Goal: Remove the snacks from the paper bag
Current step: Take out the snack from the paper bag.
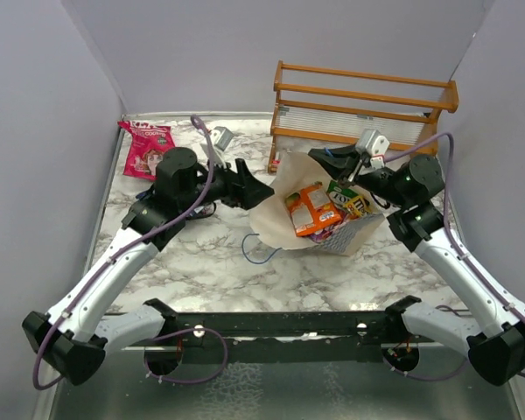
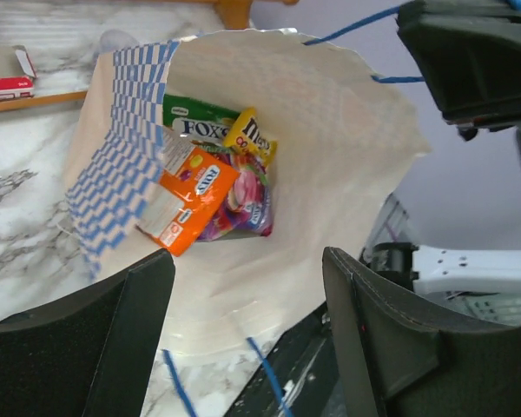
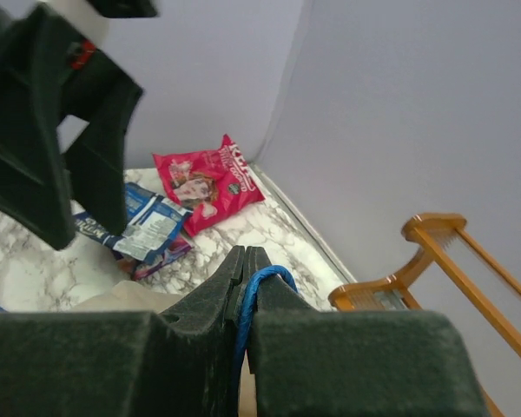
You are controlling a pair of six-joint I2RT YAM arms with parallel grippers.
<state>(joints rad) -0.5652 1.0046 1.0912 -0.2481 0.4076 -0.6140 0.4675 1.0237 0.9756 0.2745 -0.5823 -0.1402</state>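
Four glossy snack packets (image 2: 194, 198), orange, green, yellow and purple, lie inside the blue-and-white checkered paper bag (image 1: 276, 214), which is standing open on the marble tabletop (image 1: 201, 262). The left hand (image 2: 247, 261) faces its mouth, fingers apart. The right hand (image 3: 245, 261) is pinched together on the bag's thin blue cord handle (image 3: 269, 276). A pink-red snack bag (image 1: 146, 150) lies far left.

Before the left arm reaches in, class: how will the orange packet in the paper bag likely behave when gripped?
Probably floppy: the orange packet looks thin and flat. Likely slippery: its wrapper looks glossy. Lying loose on the purple packet, it may slide if nudged.
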